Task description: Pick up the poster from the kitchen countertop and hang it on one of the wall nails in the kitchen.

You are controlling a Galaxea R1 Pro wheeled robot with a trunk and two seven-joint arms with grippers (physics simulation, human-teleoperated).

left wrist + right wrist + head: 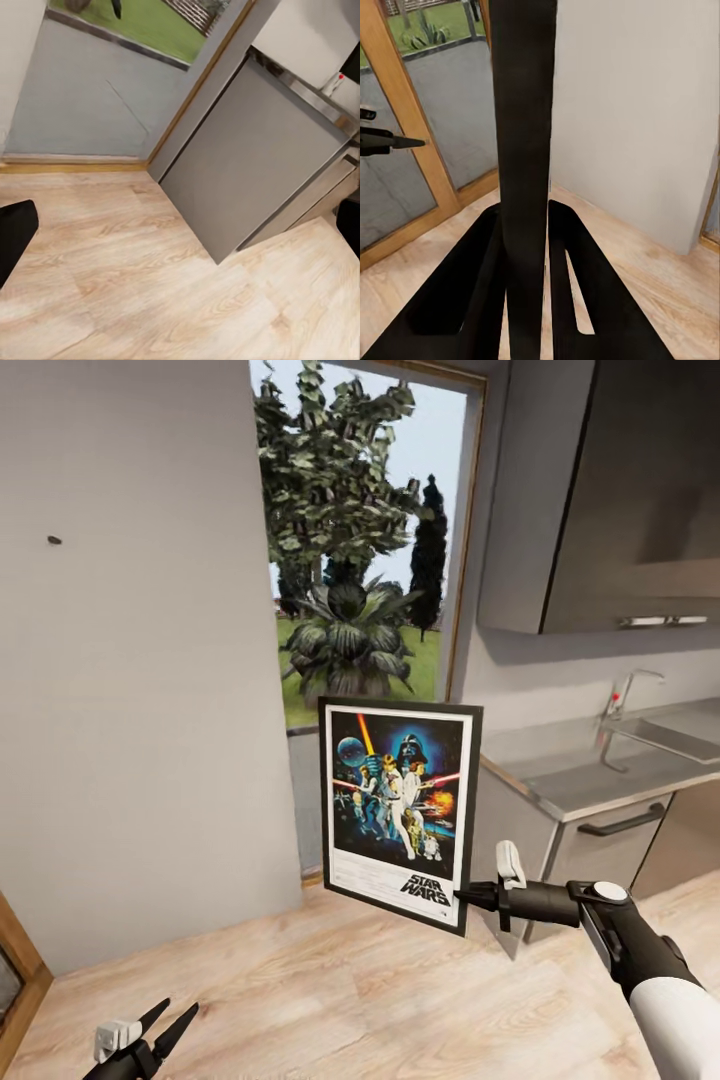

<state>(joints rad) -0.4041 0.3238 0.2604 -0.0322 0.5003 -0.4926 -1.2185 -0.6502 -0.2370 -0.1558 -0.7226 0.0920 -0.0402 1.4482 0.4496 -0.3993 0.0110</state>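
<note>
A: How many posters?
B: One poster [400, 812].
A: Nails?
B: One wall nail [54, 541] (a small dark spot).
A: Grippers?
B: Two: left gripper [170, 1020], right gripper [462, 898].

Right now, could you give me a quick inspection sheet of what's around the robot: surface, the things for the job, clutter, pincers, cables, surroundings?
Surface: long grey metal-look kitchen countertop with inset sink and chrome tap, over light grey cabinet fronts.
Job's things: rectangular black-framed Star Wars poster, held upright off the floor; small dark wall nail on the grey wall, bare.
Clutter: nothing seen.
Pincers: right pincer shut on the poster's lower corner; left pincer open, holding nothing, low over the pale wooden floor.
Cables: nothing seen.
Surroundings: tall window onto trees and lawn; dark wall cupboard above the sink.
</note>
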